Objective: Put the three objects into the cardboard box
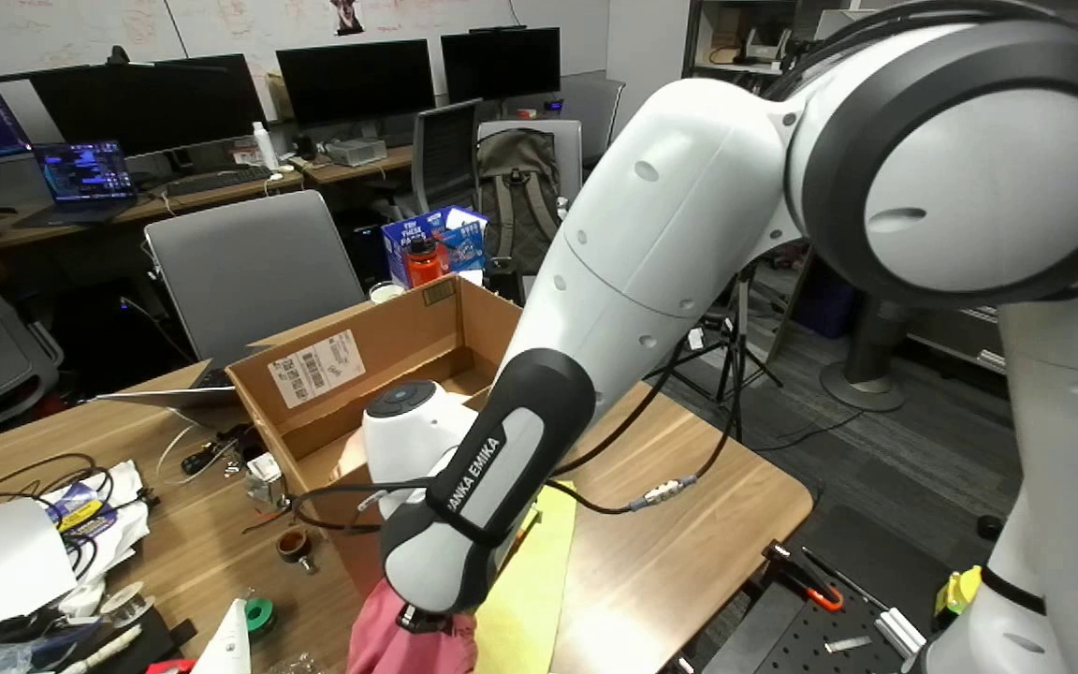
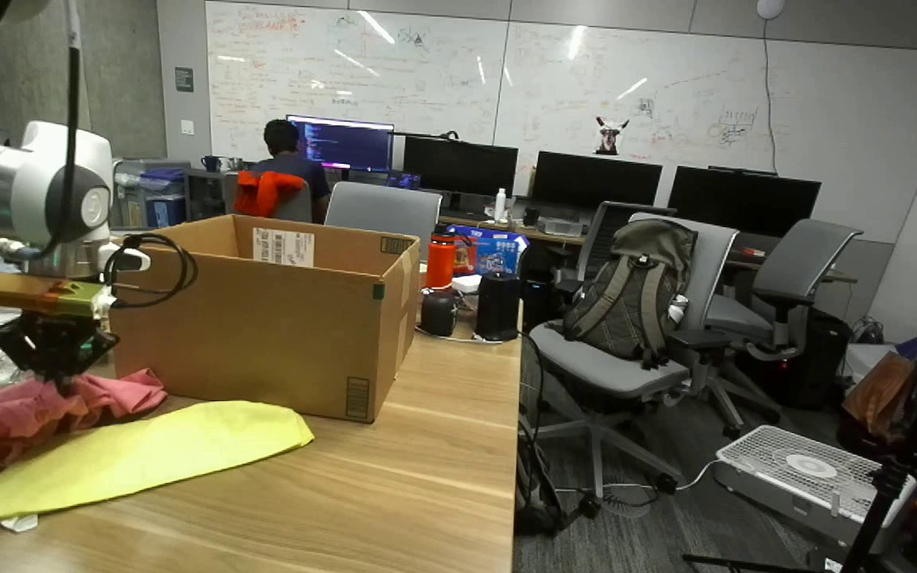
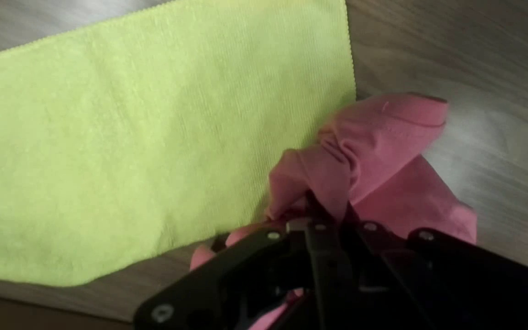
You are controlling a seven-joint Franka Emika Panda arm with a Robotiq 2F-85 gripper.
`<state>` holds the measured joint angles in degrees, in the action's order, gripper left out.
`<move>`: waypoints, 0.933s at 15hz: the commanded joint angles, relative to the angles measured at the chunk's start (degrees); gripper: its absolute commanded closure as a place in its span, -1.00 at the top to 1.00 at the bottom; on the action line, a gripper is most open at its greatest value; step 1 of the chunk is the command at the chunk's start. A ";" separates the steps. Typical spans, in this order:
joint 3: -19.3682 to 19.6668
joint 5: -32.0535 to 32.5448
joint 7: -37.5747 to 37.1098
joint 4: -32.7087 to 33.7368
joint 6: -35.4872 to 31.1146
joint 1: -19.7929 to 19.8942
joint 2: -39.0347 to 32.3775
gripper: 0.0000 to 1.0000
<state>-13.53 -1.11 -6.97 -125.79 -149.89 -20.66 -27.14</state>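
Gripper pinching pink cloth, bunched, creased, beside yellow cloth

One pink cloth and one yellow cloth, two by my count; one cardboard box; one gripper, my own. In both exterior views I tally four monitors, three dark and one lit, plus five chairs, one backpack, one orange bottle, one white bottle and one lit laptop. Also noted, each in an exterior view: one person, one green spool.
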 commanded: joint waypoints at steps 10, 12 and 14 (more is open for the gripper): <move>3.69 5.71 -8.34 0.82 2.33 -0.49 13.53 -0.97; 3.83 6.28 -9.35 2.20 3.65 -0.13 15.85 -0.97; 3.85 7.40 -10.50 4.06 5.45 0.26 18.00 -0.97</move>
<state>-9.95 3.92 -14.71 -123.66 -147.69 -20.73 -13.28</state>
